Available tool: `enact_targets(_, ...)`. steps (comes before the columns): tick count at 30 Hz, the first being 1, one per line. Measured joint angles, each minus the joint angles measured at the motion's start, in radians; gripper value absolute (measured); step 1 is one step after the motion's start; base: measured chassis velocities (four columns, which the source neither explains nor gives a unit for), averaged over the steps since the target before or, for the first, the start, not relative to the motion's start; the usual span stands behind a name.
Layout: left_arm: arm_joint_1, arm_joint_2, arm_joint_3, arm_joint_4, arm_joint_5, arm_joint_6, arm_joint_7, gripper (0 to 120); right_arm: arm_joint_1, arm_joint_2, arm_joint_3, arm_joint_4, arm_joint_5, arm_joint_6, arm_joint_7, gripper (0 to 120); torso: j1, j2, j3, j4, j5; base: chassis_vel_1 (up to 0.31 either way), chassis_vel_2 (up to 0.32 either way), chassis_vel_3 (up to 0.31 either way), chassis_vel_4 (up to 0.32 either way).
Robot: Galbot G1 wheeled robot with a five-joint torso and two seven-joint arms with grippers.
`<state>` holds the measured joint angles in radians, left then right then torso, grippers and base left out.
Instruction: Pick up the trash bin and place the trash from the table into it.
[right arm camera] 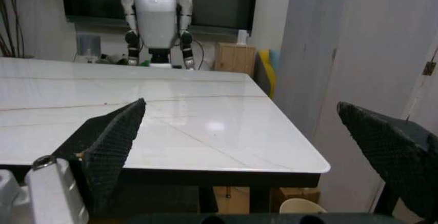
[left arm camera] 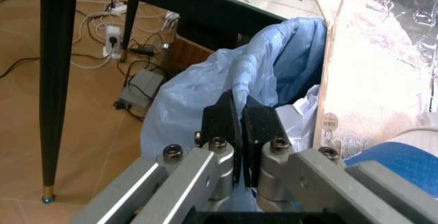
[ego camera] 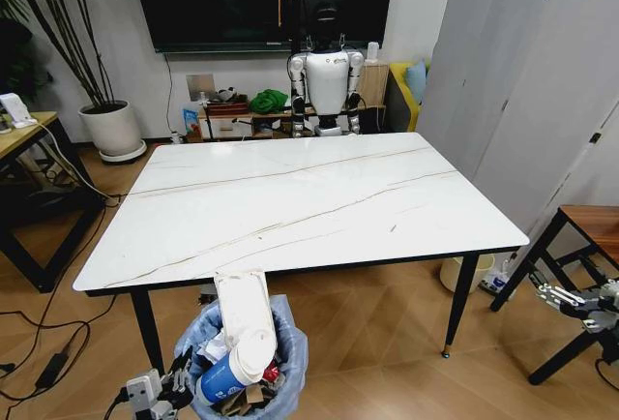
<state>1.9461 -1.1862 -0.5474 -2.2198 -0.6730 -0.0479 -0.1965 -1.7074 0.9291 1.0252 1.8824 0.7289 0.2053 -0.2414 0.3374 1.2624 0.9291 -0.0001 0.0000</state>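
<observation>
Trash bin [ego camera: 242, 362] on floor at table's [ego camera: 319, 197] near edge, blue bag stuffed with trash [ego camera: 244, 338]: cardboard, blue-and-white cup. My left claw [left arm camera: 239, 126] pressed together on bag rim, bin just beyond my fingertips. My right claw [ego camera: 556, 296] spread wide, holding nothing, well apart to right, beside wooden stool [ego camera: 592, 228].

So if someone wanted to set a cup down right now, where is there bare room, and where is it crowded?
The table top is bare from edge to edge. The crowded spot is the trash bin on the floor at its near edge: it is heaped with trash, and the left tool is shut on its blue bag. The right tool is open, off the table's right end.
</observation>
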Motion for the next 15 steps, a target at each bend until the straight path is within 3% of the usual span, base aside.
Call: enact_targets(15,-0.001,-0.011,0.002,0.009,-0.001,-0.001,0.000,0,0.000,0.000,0.000,0.000,0.000,0.000,0.000,100,-0.042,-0.082,-0.041,-0.0001,0.0000,0.000,0.000,0.000,0.000)
